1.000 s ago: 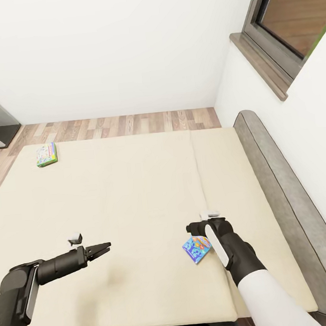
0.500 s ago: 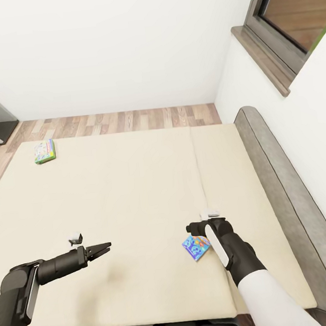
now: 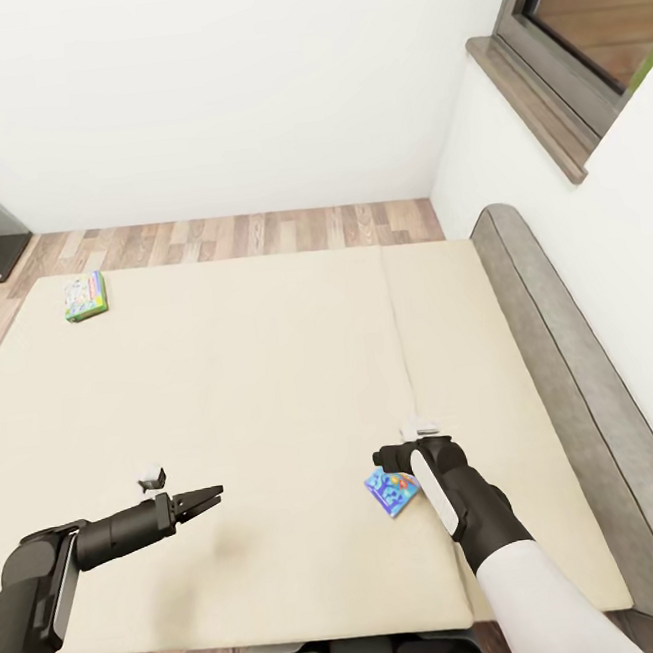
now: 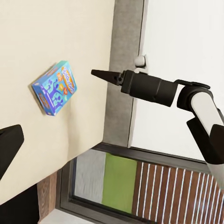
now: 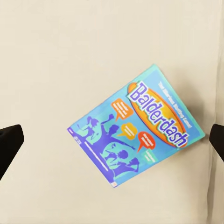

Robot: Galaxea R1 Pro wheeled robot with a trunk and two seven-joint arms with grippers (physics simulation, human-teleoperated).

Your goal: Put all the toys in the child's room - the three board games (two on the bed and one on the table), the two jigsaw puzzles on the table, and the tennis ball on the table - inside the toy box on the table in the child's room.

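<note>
On the bed (image 3: 273, 392), right fingers (image 5: 7, 142) spread wide above blue Balderdash box (image 5: 136, 131); left fingers (image 3: 206, 498) closed.

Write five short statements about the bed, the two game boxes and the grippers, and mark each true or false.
1. The blue box reads "Balderdash". True.
2. The right gripper is shut on the blue box. False: in the right wrist view its fingertips stand wide apart on either side of the box, which lies on the mattress.
3. The green-edged box lies near the bed's far corner, on the robot's left. True.
4. The left gripper holds the green-edged box. False: it hangs over bare mattress, far from that box, fingers together in the head view.
5. The headboard runs along the bed's left side. False: it runs along the right side, under the window wall.
</note>
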